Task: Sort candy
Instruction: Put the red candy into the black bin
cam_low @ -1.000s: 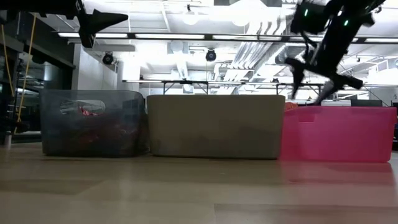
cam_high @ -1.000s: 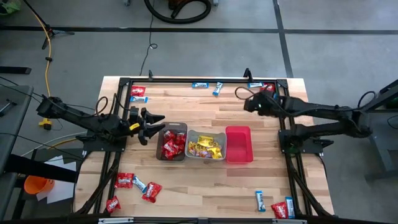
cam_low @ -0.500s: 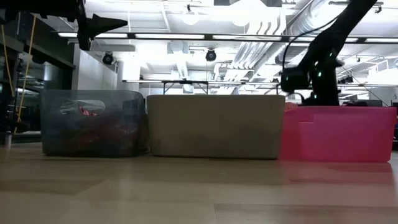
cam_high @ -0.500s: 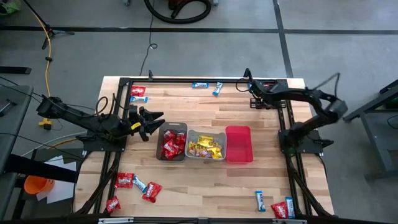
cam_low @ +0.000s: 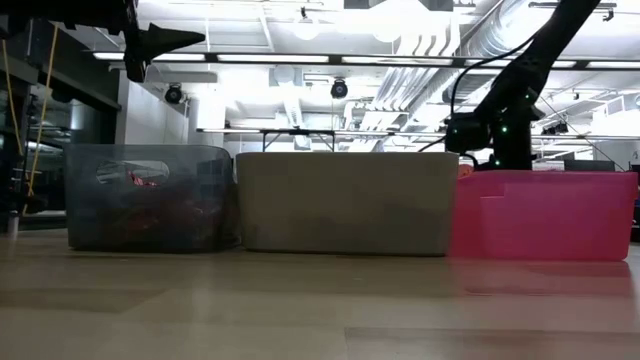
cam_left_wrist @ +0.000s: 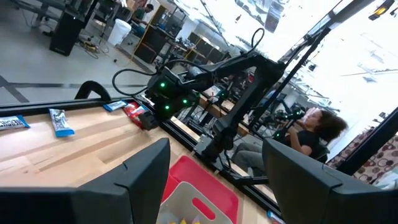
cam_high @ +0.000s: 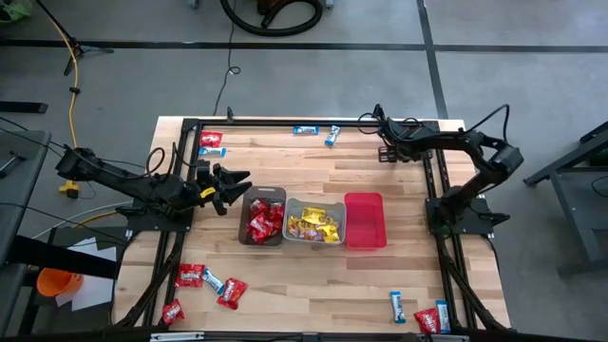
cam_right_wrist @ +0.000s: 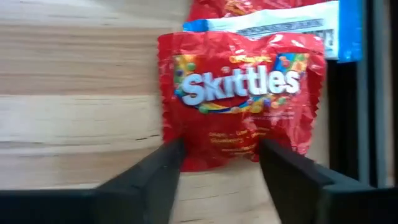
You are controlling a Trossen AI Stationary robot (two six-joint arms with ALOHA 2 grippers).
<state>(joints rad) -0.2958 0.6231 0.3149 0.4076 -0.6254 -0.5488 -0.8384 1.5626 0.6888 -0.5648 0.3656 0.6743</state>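
Right hand (cam_right_wrist: pixel 217 163), fingers apart, is set over red Skittles packet (cam_right_wrist: pixel 241 93) at table's (cam_high: pixel 380 275) far corner; left hand (cam_high: pixel 231 190), fingers apart, is held beside brown bin (cam_high: pixel 247 220).

Brown bin (cam_high: pixel 265 218), grey bin (cam_high: pixel 314 223), pink bin (cam_high: pixel 365 220) touching in a row, seated person (cam_left_wrist: pixel 311 134) beyond table

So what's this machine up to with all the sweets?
It is sorting candy into three bins mid-table. The brown bin holds red packets, the grey bin yellow ones, and the pink bin looks empty. The right gripper is down at the far right corner, jaws open around a red Skittles packet. The left gripper waits open beside the brown bin. More candy lies loose near the table's corners.
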